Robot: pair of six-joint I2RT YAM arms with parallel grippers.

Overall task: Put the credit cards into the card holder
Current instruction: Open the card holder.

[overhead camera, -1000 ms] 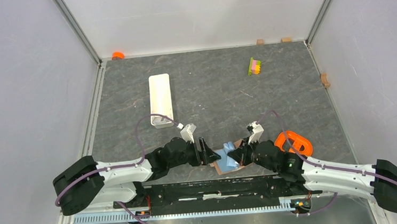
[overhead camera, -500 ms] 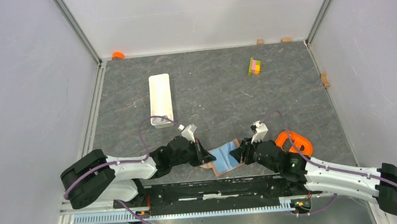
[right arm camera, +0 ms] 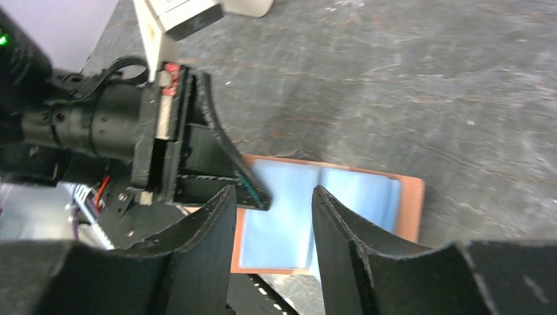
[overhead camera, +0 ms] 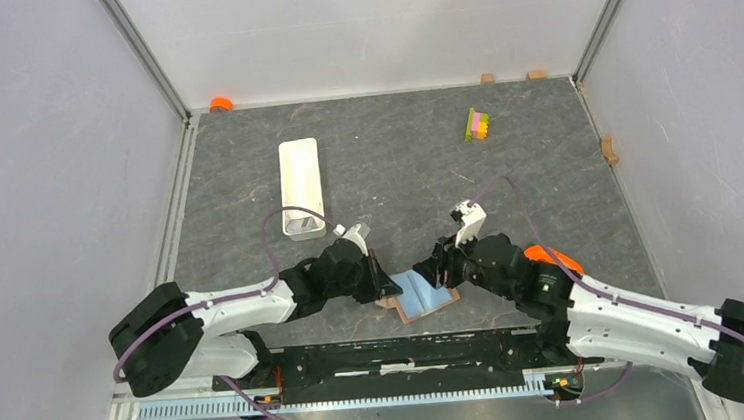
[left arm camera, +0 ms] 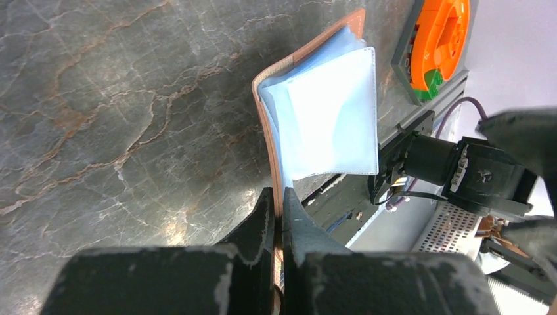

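The card holder lies open near the table's front edge, a reddish-brown cover with pale blue leaves inside. Whether those leaves are the credit cards or sleeves, I cannot tell. My left gripper is shut on the holder's left brown edge, which runs between the pressed fingers. My right gripper hovers well above the holder's right half, open, with nothing between its fingers. Below it in the right wrist view are the blue leaves and the brown rim.
A long white tray stands at the back left. An orange plastic toy sits partly under my right arm. A coloured block stack, an orange cap and small wooden blocks lie along the far edges. The black base rail borders the front.
My left gripper has shut on the holder's left edge. My right gripper has let go, opened and drawn back and up. The holder now lies spread open.
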